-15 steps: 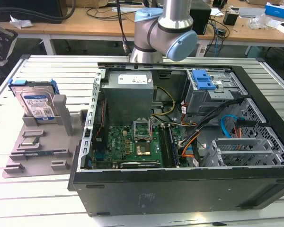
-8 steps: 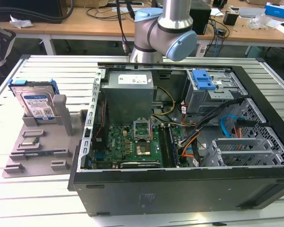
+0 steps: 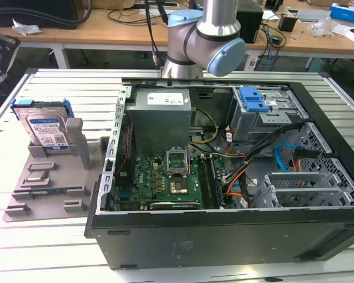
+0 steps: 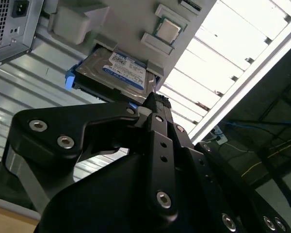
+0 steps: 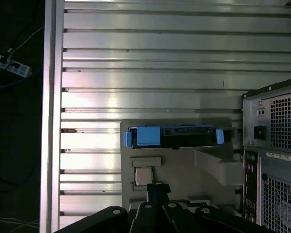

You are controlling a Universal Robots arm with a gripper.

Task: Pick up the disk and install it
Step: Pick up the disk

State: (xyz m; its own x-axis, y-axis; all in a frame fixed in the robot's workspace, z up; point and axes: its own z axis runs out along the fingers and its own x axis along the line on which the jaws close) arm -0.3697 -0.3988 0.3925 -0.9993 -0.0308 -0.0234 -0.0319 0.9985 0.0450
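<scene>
On the exterior view's left, beside the open computer case, the disk is stood on edge in a grey fixture on the slatted metal table. In both wrist views the gripper is seen apart from it, jaws drawn together, nothing held.

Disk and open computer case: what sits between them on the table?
In the exterior view, a tall grey post and a shorter grey tab, both part of the grey holder, stand between the disk and the computer case.
</scene>
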